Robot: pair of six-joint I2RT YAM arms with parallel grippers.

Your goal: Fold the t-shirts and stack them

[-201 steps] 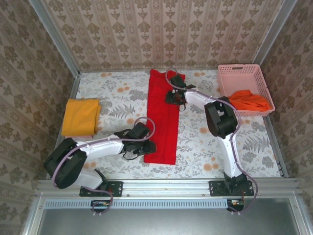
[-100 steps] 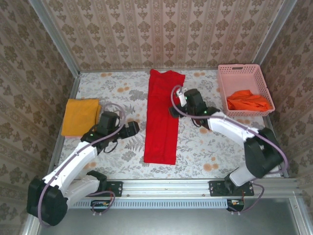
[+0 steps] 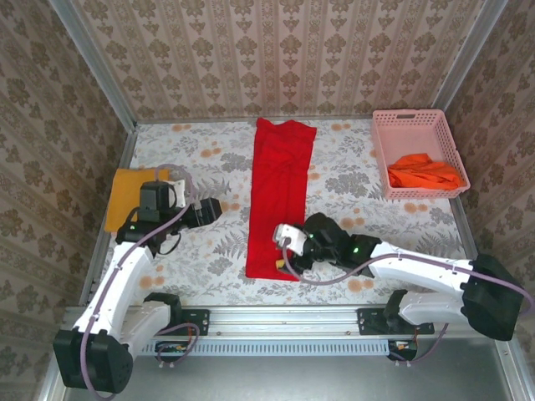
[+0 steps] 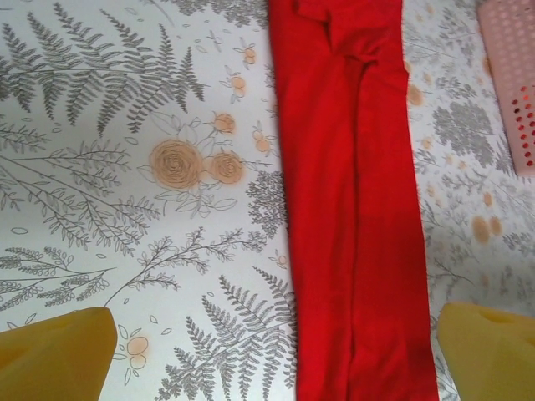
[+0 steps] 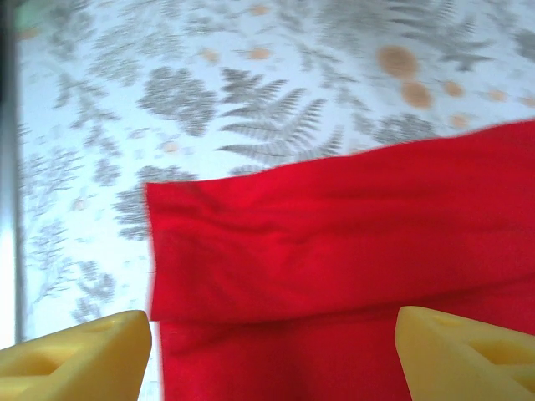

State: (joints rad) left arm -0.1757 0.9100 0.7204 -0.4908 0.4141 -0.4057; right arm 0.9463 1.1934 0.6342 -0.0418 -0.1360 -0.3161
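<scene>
- A red t-shirt (image 3: pixel 281 196), folded into a long narrow strip, lies flat down the middle of the flowered table (image 3: pixel 368 167), its neck end toward the far wall.
- The left gripper (image 3: pixel 216 208) hangs over bare tablecloth to the left of the strip, apart from it; in the left wrist view its yellow fingers (image 4: pixel 58 351) stand spread wide with nothing between them.
- The right gripper (image 3: pixel 282 256) sits above the strip's near end, its fingers (image 5: pixel 84 351) parted over the red cloth (image 5: pixel 351 251) without pinching it.
- A mustard-yellow t-shirt (image 3: pixel 125 200) lies folded by the table's left edge, partly behind the left arm.
- An orange t-shirt (image 3: pixel 426 171) lies crumpled in the pink basket (image 3: pixel 414 117) at the far right corner.
</scene>
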